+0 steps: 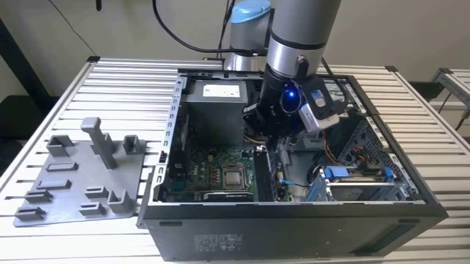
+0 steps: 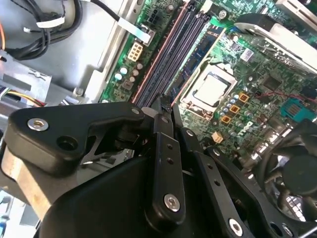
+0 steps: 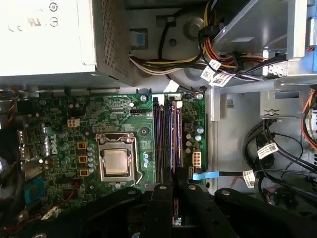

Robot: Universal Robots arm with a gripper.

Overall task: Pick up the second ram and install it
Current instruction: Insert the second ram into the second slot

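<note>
Exterior view showed an open black computer case (image 1: 294, 220) lying on a white slatted table (image 1: 125, 82), with a grey fixture tray (image 1: 81, 181) just beside it on that view's left. 1 grey robot arm (image 1: 298, 27) reached down into the case above the green motherboard (image 1: 213, 170). In both wrist views the gripper (image 3: 174, 191) hung directly over the long memory slots (image 3: 166, 139). Its black fingers (image 2: 163, 148) sat nearly together, pinching what looked like the second ram (image 3: 175, 210), a thin dark strip, on edge just above the slots.
</note>
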